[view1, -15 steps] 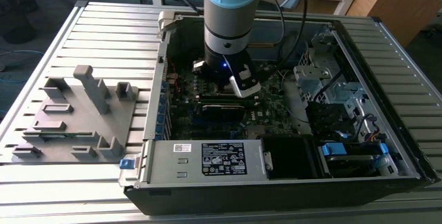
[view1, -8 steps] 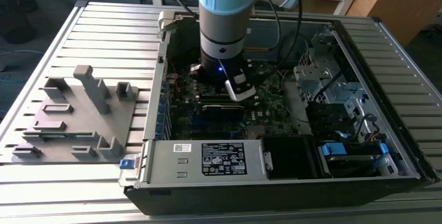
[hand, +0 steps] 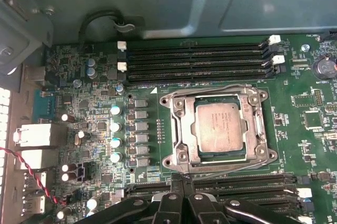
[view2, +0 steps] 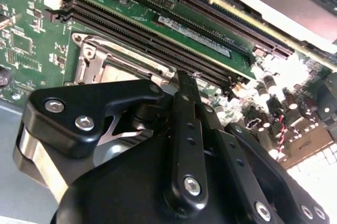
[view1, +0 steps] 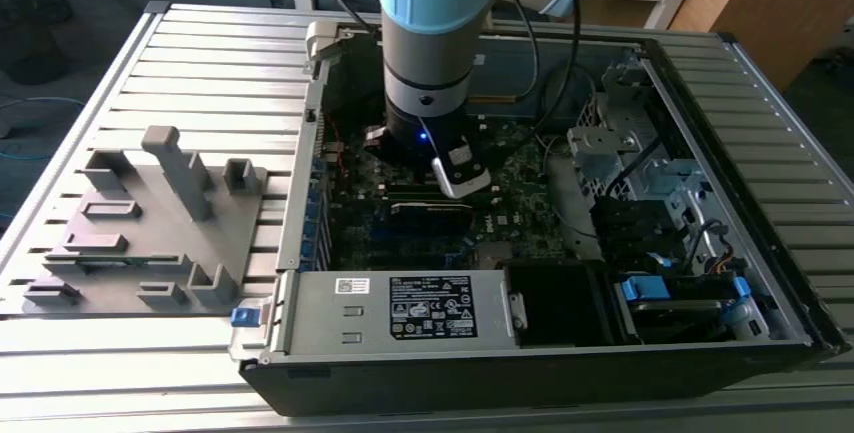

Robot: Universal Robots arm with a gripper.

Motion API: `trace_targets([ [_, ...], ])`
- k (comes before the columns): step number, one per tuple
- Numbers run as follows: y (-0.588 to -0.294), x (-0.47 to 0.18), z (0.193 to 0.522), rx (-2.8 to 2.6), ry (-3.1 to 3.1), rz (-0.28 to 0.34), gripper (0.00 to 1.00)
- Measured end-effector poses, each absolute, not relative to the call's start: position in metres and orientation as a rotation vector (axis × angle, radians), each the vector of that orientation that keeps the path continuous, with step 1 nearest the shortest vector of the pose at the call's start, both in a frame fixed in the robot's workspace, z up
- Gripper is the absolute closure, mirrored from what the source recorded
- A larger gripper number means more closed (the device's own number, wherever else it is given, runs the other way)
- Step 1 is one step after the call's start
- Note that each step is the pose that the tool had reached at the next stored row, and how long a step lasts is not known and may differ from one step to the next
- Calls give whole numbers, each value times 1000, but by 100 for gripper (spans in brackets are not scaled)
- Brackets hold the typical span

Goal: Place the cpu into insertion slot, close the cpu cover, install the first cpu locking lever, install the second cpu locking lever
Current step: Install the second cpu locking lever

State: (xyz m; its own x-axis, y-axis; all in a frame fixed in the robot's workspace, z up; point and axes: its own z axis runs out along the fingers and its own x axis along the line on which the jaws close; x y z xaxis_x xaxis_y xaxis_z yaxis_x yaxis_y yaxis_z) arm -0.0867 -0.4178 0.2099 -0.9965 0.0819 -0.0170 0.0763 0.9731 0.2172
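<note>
while the arm reaches down into the open computer case (view1: pixel 747 253) in the exterior view, its gripper (view1: pixel 461 181) hangs low over the green motherboard (view1: pixel 400 238), near the middle of the board

in the first wrist view the cpu (hand: pixel 219 127) lies flat in the insertion slot (hand: pixel 185 109), its dull silver top facing up, and the cpu cover (hand: pixel 260 129) lies down around it as a metal frame with the chip showing through the cut-out. long black memory slots (hand: pixel 195 60) run along one side of the socket and more of them along the other side, just beside the gripper's black links

the gripper's fingers are shut; nothing is seen in their grasp. a grey fixture block (view1: pixel 147 223) sits on the slatted table (view1: pixel 80 353), at the exterior view's left of the case
</note>
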Motion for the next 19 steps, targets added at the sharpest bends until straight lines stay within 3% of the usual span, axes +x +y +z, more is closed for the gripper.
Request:
trace_targets([
  [11,-418,-91,200,124,3095,343,89],
  [19,-418,-94,197,126,3095,394,89],
])
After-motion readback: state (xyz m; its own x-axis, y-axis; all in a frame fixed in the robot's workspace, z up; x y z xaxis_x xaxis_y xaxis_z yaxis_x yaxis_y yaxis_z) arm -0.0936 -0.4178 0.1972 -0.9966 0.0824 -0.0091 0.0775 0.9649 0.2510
